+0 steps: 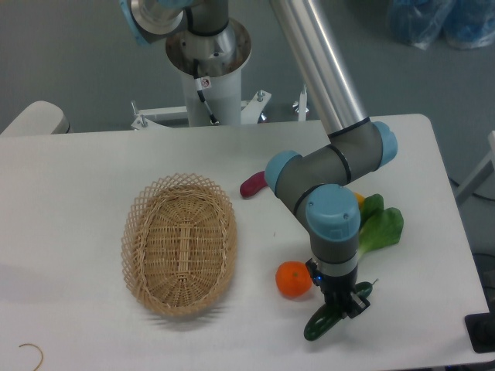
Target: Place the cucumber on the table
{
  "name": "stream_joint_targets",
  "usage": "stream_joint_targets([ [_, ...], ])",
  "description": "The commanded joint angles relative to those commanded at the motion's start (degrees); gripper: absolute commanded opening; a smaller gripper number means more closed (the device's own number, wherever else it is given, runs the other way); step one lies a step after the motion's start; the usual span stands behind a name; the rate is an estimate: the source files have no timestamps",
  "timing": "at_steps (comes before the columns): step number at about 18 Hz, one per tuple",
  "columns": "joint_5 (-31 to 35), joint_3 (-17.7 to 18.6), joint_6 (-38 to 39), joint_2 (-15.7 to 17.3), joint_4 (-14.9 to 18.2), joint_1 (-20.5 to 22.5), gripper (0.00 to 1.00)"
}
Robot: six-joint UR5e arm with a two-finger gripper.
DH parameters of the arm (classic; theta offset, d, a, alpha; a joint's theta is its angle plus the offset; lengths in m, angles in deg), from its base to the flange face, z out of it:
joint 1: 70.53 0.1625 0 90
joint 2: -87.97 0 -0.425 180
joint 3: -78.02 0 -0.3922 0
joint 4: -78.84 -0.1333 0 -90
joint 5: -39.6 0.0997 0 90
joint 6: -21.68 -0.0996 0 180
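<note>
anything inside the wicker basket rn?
Nothing visible inside the oval woven wicker basket; its bottom shows bare weave. The dark green cucumber is outside it, held in the pincer low over the white table.

I see the basket point(179, 246) on the left half of the table point(69, 193). To its right, near the front edge, lies the orange point(294, 279); the cucumber point(323, 324) lies just right of and in front of it, under the gripper point(338, 308) — the arm comes down over it from behind. Behind the orange, between basket and arm, the sweet potato point(251, 185) lies partly hidden by the elbow. The bok choy point(381, 226) lies to the right of the arm, behind the cucumber — a small fruit point(359, 199) peeks out beside it.
</note>
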Motion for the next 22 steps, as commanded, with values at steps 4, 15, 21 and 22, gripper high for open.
stream_joint_targets([
  [4,0.44,0.09,0.26,0.0,0.17,0.0,0.27],
  [15,-0.17,-0.17,1.14,3.42,-0.18,2.11,1.0],
  [21,1.58,-1.76,0.26,10.27,1.49,5.97,1.0],
  [22,1.58,-1.76,0.09,11.85,3.41,6.59,1.0],
])
